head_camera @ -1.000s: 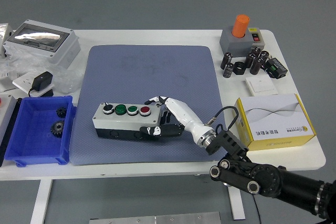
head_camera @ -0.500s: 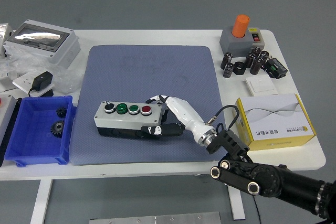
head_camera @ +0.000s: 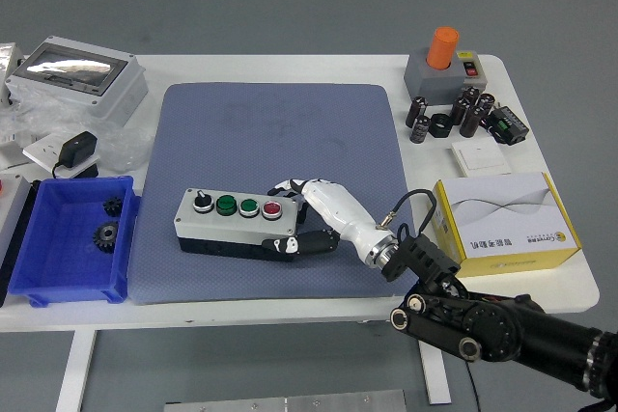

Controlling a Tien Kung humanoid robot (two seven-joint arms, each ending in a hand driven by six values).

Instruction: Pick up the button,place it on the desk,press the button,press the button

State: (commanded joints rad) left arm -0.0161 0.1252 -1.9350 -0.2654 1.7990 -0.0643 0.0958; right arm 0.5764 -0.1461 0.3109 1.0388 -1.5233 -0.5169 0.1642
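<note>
A grey button box with a black knob, two green buttons and a red button lies on the blue-grey mat, near its front left. My right hand, white with black fingertips, grips the box's right end: the fingers curl over the far side and the thumb presses the near side. The black right arm comes in from the lower right corner. My left arm is out of the picture.
A blue bin with gears sits left of the mat. A grey enclosure and a black adapter are at far left. At right are a yellow-white carton, black capacitors and a grey box with an orange cylinder.
The right hand and the button box have shifted slightly to the right on the mat and turned a little, with the grip unchanged.
</note>
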